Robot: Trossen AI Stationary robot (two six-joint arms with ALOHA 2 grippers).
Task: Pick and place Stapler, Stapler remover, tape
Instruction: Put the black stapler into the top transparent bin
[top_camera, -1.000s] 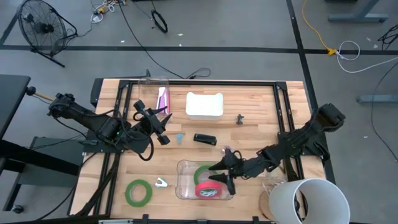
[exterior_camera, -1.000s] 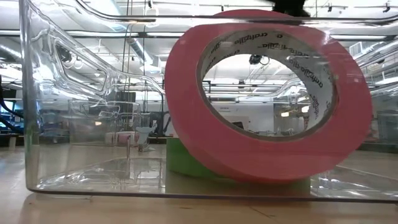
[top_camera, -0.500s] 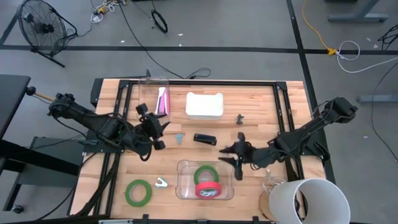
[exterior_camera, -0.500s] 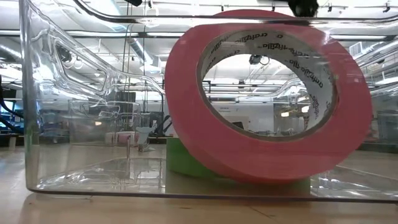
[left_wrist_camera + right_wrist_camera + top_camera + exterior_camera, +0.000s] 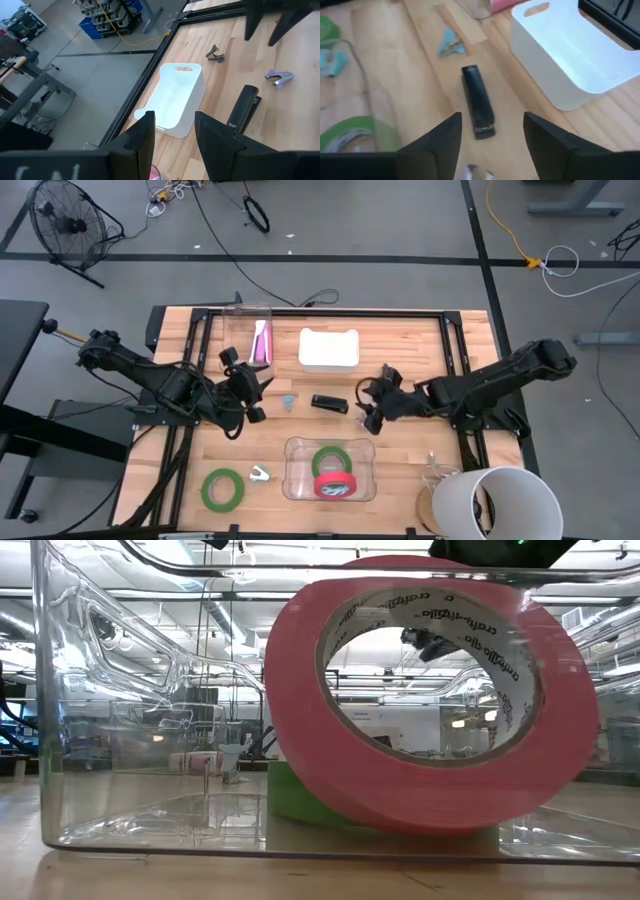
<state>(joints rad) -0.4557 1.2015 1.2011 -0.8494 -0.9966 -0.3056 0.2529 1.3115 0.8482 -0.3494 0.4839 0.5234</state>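
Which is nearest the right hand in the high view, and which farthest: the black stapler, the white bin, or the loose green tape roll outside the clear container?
From the right hand, which is open:
1. Black stapler, just beside it toward the table's middle.
2. White bin, farther toward the back edge.
3. Loose green tape roll, far off at the front on the left arm's side.

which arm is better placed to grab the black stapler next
Right. The right end effector is open just beside the black stapler, facing it; the left end effector sits farther off.
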